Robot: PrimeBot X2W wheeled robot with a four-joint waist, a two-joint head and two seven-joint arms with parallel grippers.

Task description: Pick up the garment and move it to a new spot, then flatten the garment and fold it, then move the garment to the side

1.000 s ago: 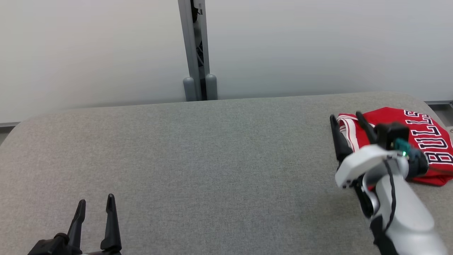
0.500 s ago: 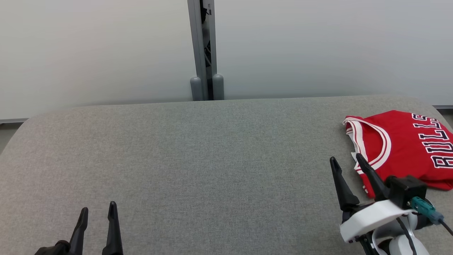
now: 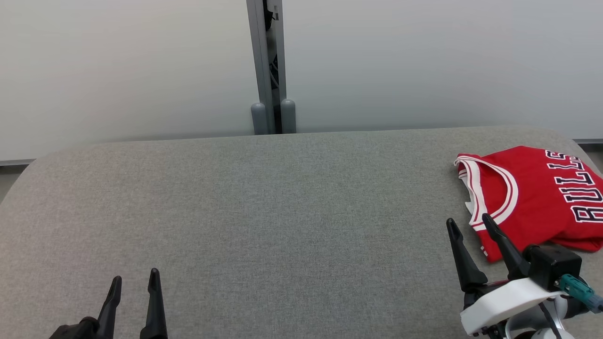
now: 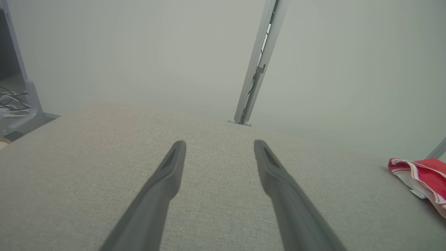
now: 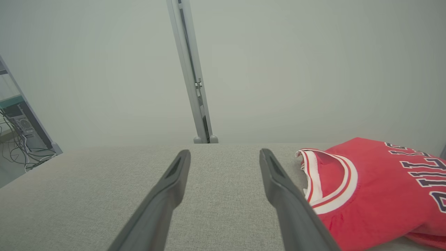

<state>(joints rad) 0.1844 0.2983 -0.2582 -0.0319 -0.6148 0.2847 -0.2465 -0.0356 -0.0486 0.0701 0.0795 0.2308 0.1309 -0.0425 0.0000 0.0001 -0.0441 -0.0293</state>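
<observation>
Stretching from edge to edge, a grey fabric-covered worktop (image 3: pixel 264 212) with rounded corners is carrying everything. Pale wall panels (image 3: pixel 118 70) are standing behind its far edge, and a grey post (image 3: pixel 266 66) is rising between them at about the middle of that edge.

A red garment (image 3: pixel 541 197) is lying folded by the worktop's right edge, toward the far right corner. Its white-trimmed neckline is facing the middle of the worktop, and dark lettering reading BULLS is running along its right part.

The right gripper (image 3: pixel 468 219) is hovering at the near right corner, just on the near side of the garment. Its two dark fingers are standing wide apart and are gripping nothing. Seen from the right wrist, one finger is crossing the garment's near hem; whether it is touching the cloth cannot be told. A small teal connector (image 3: pixel 572 286) is sticking out beside the pale wrist.

The left gripper (image 3: pixel 135 275) is resting at the near left corner, well apart from the garment, its fingers likewise spread and empty.

Loose cables (image 4: pixel 12 104) are trailing on the floor beyond the worktop's left edge.
</observation>
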